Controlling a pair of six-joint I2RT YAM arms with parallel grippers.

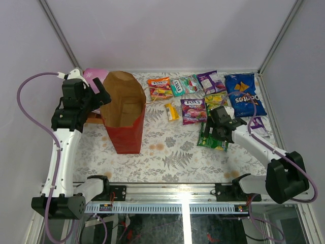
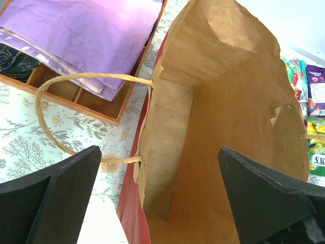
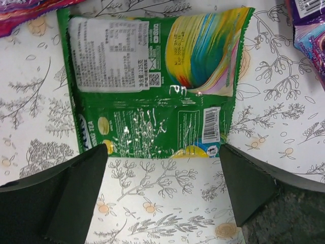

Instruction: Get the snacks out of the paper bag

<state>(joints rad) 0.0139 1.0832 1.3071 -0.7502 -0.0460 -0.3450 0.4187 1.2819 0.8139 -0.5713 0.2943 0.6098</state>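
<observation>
One green packet [image 3: 152, 86], barcode showing (right wrist only), paper bag [image 1: 124, 134] upright

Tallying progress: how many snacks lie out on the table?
10. Far row: orange-red packet, teal packet, green-red packet, purple packet, blue chip bag. Nearer: yellow packet, dark purple packet, yellow-green packet, green packet under the right gripper, purple-white packet right of that arm. The arm may hide more.

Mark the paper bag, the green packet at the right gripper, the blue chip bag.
paper bag [image 1: 123, 134]: top view, red front.
green packet [image 3: 152, 132]: right wrist view, printed back.
blue chip bag [image 1: 245, 95]: top view, middle.
</observation>
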